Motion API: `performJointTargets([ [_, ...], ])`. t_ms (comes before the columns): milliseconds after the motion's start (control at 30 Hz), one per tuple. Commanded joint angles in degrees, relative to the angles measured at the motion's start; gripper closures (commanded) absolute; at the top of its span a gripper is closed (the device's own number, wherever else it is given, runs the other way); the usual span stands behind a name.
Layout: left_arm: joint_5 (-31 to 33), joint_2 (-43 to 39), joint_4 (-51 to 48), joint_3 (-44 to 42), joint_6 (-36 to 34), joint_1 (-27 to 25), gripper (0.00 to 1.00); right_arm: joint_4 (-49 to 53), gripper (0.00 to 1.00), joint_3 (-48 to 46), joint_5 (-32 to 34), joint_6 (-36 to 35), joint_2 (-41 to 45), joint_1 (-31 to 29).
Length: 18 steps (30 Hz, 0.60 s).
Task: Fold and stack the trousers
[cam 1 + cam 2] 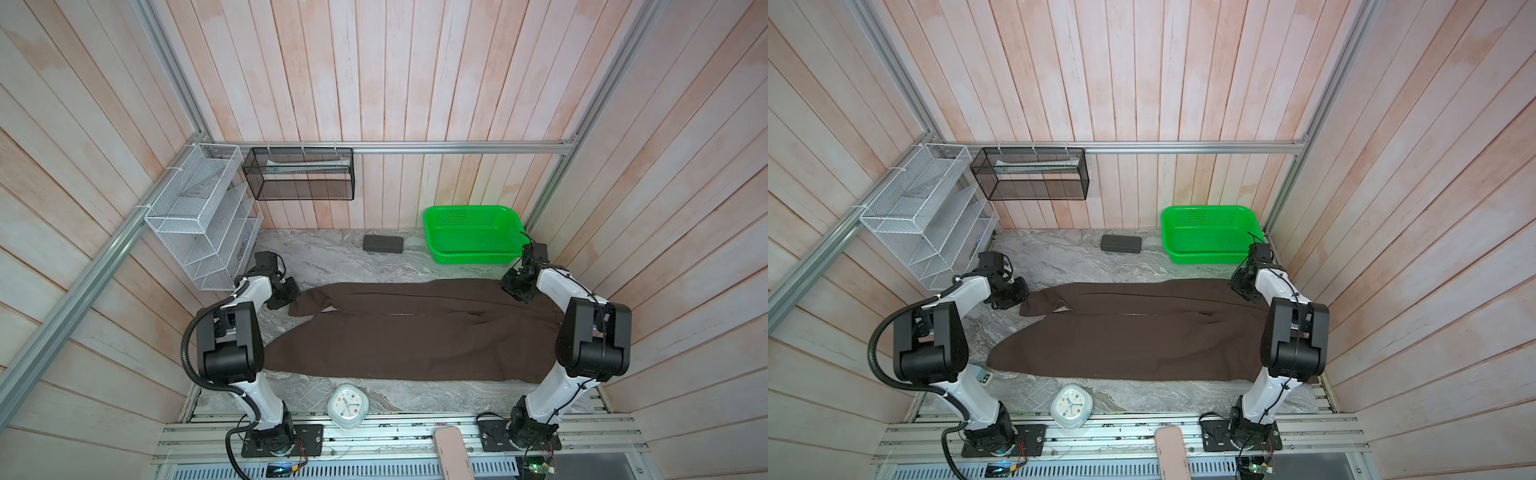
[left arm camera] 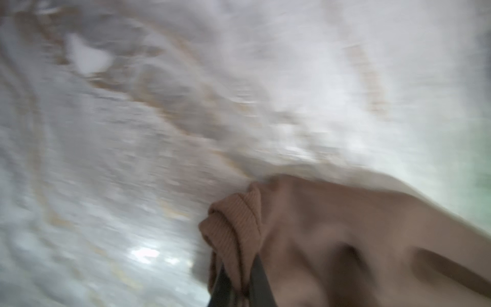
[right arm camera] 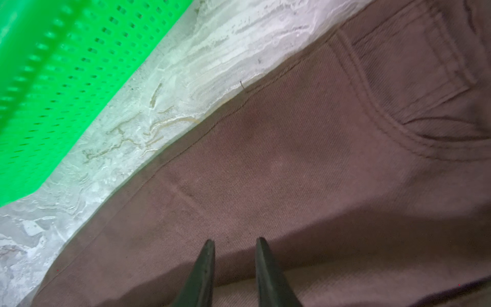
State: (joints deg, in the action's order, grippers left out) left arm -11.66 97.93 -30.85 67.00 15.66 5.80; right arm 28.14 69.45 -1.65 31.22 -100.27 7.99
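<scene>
The left gripper (image 2: 240, 280) is clamped on a bunched, ribbed-looking hem of the trousers (image 1: 415, 332). Its wrist view is smeared, so the veined marble table (image 2: 132, 159) beyond the fingertips is only a blur. From that grip the soft matte brown cloth runs flat across to the right gripper (image 3: 235, 240). Its dark tapered fingers (image 3: 206, 265) stand narrowly apart over twill weave near a curved, stitched pocket seam; whether they pinch cloth cannot be told. Just past those fingertips sits the perforated green plastic basket (image 3: 53, 93), cut off at the edge.
</scene>
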Motion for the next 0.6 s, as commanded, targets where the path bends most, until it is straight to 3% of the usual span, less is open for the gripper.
performJointTargets([
  [0, -1.40, -8.95, -1.93, 3.75, -4.11, -6.59, 1.00, 0.84, 0.72, -1.06, -0.51, -0.88, 2.73, -0.34],
  [133, -0.05, -17.47, -5.73, 6.04, -9.21, -16.94, 1.00, 1.17, 0.72, -1.79, -0.61, -0.81, 4.90, -0.43],
  [267, -3.14, -25.34, -7.83, 5.33, -14.70, -33.69, 1.00, 1.56, 0.72, -2.78, -0.85, -0.72, 6.94, -0.52],
  [400, -5.41, -29.05, -9.70, 3.31, -13.55, -49.92, 1.00, 1.83, 0.72, -3.85, -0.72, -0.64, 8.63, -0.52],
  [467, -7.94, -29.03, -9.84, 1.70, -11.65, -55.30, 1.00, 1.92, 0.72, -4.38, -0.87, -0.55, 9.39, -0.63],
  [567, -6.63, -27.33, -9.71, -1.49, -8.82, -58.91, 0.95, 1.92, 0.72, -5.23, -0.91, -0.46, 10.25, -0.60],
])
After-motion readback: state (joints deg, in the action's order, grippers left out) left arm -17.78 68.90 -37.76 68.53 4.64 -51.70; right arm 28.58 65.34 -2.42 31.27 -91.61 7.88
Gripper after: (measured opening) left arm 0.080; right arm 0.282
